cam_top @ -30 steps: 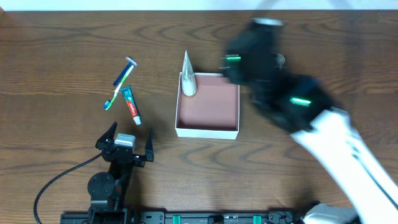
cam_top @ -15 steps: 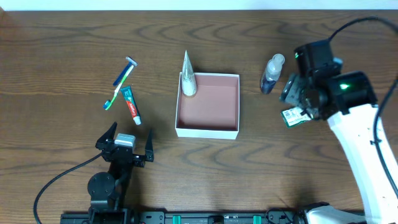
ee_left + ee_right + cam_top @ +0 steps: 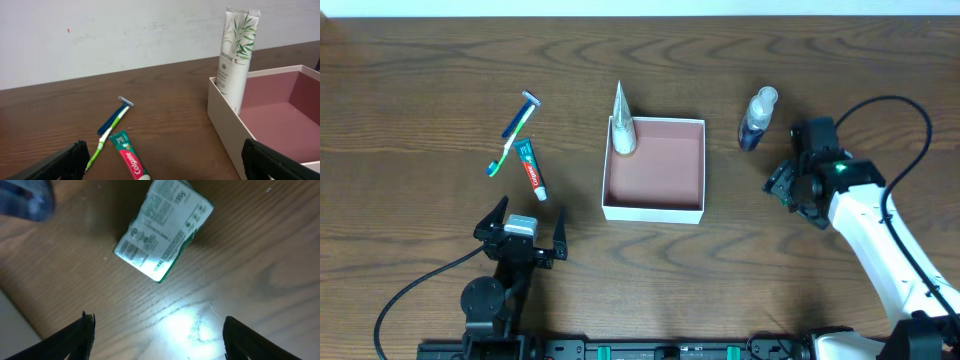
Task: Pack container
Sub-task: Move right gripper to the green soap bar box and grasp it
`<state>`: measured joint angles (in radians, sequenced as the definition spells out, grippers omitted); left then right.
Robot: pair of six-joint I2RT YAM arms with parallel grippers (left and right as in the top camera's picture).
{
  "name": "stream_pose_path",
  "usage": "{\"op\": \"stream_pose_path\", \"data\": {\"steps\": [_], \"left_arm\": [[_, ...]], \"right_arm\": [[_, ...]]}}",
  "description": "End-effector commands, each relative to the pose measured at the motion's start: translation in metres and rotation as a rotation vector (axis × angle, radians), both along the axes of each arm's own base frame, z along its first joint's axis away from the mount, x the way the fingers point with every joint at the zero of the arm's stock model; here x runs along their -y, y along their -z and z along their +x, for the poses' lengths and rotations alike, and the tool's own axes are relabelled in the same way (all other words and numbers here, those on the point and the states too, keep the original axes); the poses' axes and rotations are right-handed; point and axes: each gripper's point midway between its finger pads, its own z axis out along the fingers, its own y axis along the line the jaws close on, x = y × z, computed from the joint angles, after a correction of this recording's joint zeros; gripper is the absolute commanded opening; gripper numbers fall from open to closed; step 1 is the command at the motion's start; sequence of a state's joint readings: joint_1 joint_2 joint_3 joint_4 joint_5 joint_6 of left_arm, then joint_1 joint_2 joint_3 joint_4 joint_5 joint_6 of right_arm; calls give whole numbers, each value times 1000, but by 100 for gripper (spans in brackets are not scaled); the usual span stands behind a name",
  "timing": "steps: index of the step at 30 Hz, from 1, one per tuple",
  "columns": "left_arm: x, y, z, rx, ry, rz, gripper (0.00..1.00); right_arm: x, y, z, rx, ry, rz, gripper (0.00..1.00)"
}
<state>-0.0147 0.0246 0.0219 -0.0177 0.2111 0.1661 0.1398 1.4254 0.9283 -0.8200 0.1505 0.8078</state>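
Black-fingered left gripper [image 3: 530,212] idles spread at lower left. At right, the right gripper [image 3: 156,330], spread and empty, has swung down over a green-white packet [image 3: 162,230]. Beyond, mid-frame, the container [image 3: 653,208] holds one tube [image 3: 623,130] in its upper-left corner, so a second pick looks likely.

Container [image 3: 660,175] sat mid-table [image 3: 420,60], with things on both sides.
A tube [image 3: 623,128] stood in its far-left corner; 3 items, razor [image 3: 520,115], toothbrush [image 3: 510,147] and toothpaste [image 3: 531,169], lay to its left; a bottle [image 3: 757,118] and packet [image 3: 162,230] were to its right.
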Motion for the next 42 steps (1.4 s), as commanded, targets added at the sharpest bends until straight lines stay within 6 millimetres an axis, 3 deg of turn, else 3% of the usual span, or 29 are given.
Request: {"op": "stream_pose_path", "data": {"steps": [1, 12, 20, 30, 33, 38, 42], "left_arm": [[4, 16, -1, -46, 26, 13, 98], [4, 16, -1, -46, 26, 13, 98], [4, 16, -1, -46, 26, 13, 98], [4, 16, -1, -46, 26, 13, 98], [4, 16, -1, -46, 26, 13, 98], [4, 16, -1, -46, 26, 13, 98], [4, 16, -1, -46, 26, 13, 98]], "right_arm": [[4, 14, -5, 0, 71, 23, 80], [18, 39, 28, 71, 147, 46, 80], [28, 73, 33, 15, 183, 45, 79], [50, 77, 35, 14, 191, 31, 77], [53, 77, 34, 7, 162, 19, 67], [55, 77, 32, -8, 115, 6, 31], [54, 77, 32, -14, 76, -3, 21]]}}
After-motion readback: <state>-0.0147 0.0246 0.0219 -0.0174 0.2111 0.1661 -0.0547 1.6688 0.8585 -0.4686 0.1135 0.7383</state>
